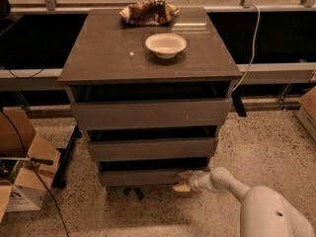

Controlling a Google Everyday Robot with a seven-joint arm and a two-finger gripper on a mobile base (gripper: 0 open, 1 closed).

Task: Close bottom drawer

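Note:
The bottom drawer [143, 177] is the lowest of three grey-brown flat fronts in the cabinet [148, 63]. Its front sits slightly out, with a dark gap above it. My gripper [183, 180] is at the right end of that front, its pale fingertips against the front's right part. The white arm [232, 186] reaches in from the lower right. The middle drawer [150, 148] and the top drawer [150, 113] stand above it.
A white bowl [166, 44] and a crumpled bag [148, 12] lie on the cabinet top. Cardboard boxes [22, 172] and cables stand on the floor at left. Another box [308, 110] is at the right edge. A white cable [253, 38] hangs behind the cabinet.

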